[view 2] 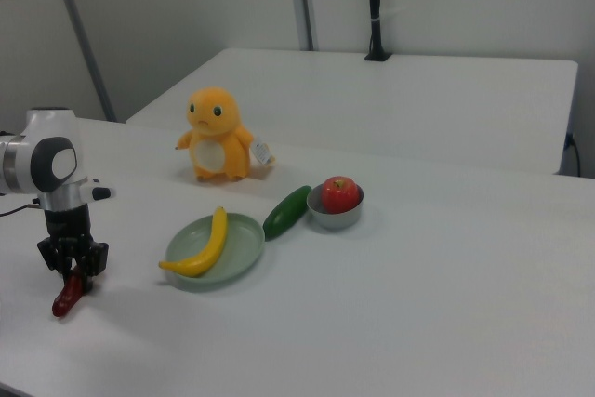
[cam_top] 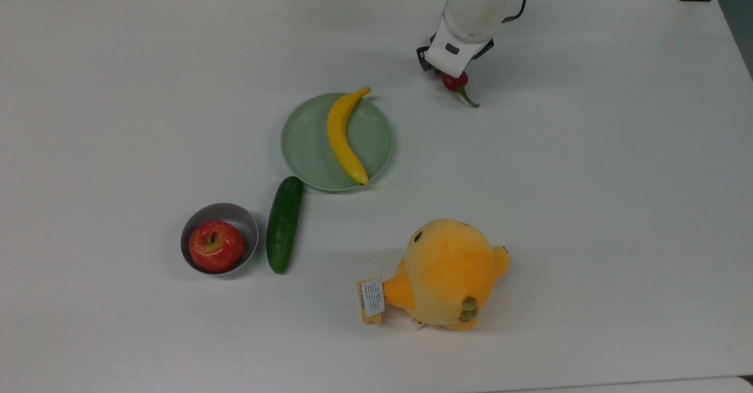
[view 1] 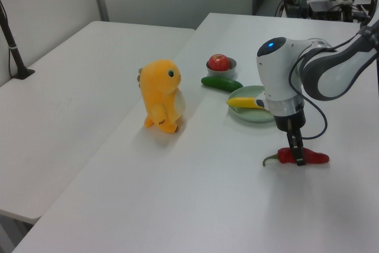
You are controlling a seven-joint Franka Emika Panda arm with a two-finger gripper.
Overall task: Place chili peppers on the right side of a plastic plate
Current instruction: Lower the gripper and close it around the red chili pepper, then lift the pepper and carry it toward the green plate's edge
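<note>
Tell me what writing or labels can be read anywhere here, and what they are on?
White tag on the orange plush toy: carries lines of print, too small to read.
Nothing else on the table bears readable words, numbers or signs.

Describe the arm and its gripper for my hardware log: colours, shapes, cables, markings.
The arm has rounded white shells with dark grey joint sections and a blue light on the wrist. A black cable loops beside the wrist. The gripper is black with slim dark fingers, below a white housing bearing a small dark rectangle in the top view.
</note>
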